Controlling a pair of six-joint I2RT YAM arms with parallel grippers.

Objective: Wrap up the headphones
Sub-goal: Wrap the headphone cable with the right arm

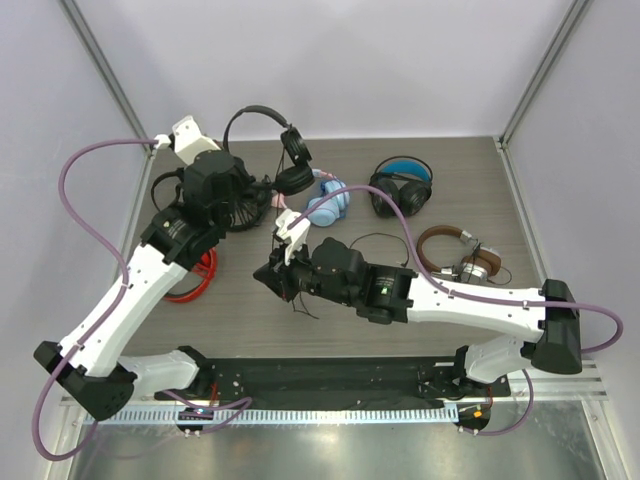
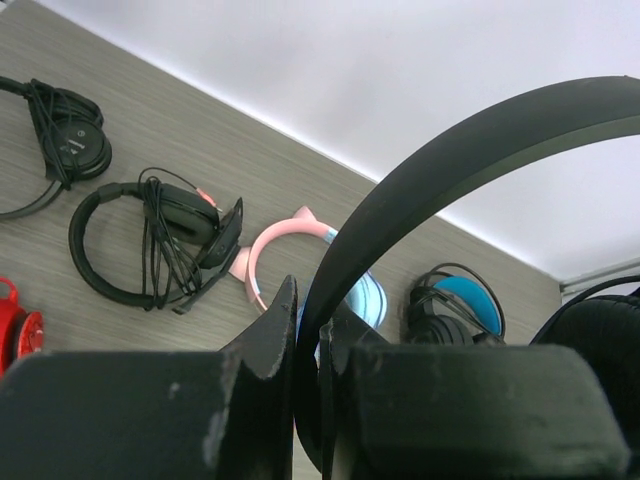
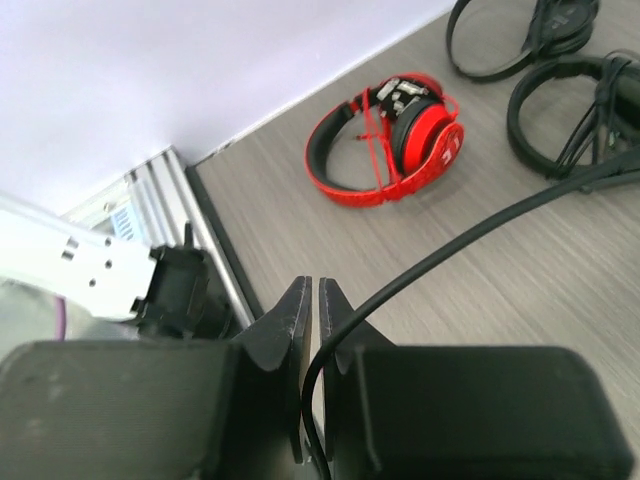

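Observation:
The slim black headphones are lifted at the back left, earcups hanging to the right of their thin headband. My left gripper is shut on the headband, which arches up between the jaws in the left wrist view; the gripper fills the bottom of that view. My right gripper is at the table's middle, in front of the headphones. It is shut on their thin black cable, which runs from between the jaws up to the right.
Pink-and-blue headphones, a black pair with blue lining and a brown pair lie right of the left gripper. A red pair lies under the left arm. Two more black pairs lie at far left.

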